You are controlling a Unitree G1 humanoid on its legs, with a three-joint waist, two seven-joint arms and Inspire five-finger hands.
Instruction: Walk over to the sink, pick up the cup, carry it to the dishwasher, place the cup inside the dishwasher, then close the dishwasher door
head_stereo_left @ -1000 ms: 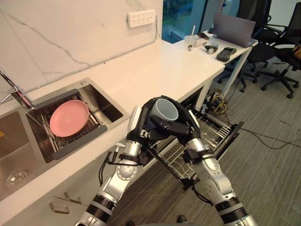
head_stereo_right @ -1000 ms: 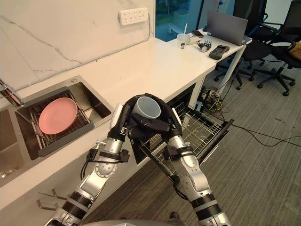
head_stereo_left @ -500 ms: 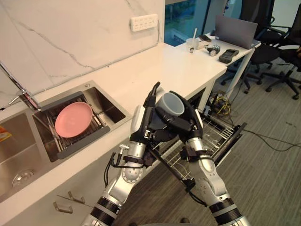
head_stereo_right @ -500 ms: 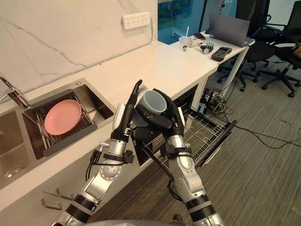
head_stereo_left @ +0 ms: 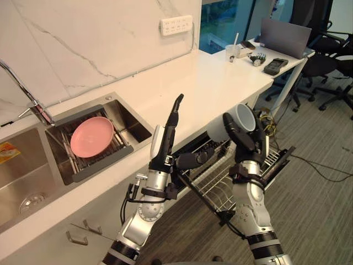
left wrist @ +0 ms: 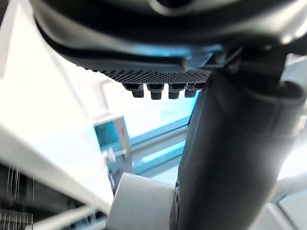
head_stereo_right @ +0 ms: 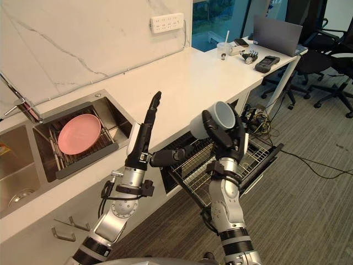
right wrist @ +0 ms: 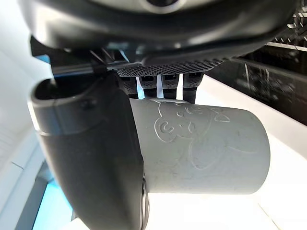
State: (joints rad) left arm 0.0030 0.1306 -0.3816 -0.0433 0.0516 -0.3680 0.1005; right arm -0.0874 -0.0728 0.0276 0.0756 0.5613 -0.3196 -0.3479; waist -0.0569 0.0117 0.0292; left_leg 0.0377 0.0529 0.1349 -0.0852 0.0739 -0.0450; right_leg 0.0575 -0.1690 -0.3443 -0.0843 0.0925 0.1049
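One cup held above the dishwasher rack

We find the cup (right wrist: 206, 148) in the right robot hand (head_stereo_left: 246, 148). Fingers and thumb are curled round its wall, and the cup is tilted, raised above the pulled-out dishwasher rack (head_stereo_left: 218, 182). The left robot hand (head_stereo_left: 164, 144) has straight fingers and holds nothing. It is also above the rack and apart from the cup. We judge the cup rigid, light, smooth-walled and likely to break if dropped. We recommend gripping round the mid-wall, clear of the rim, and lowering it gently onto the rack wires.
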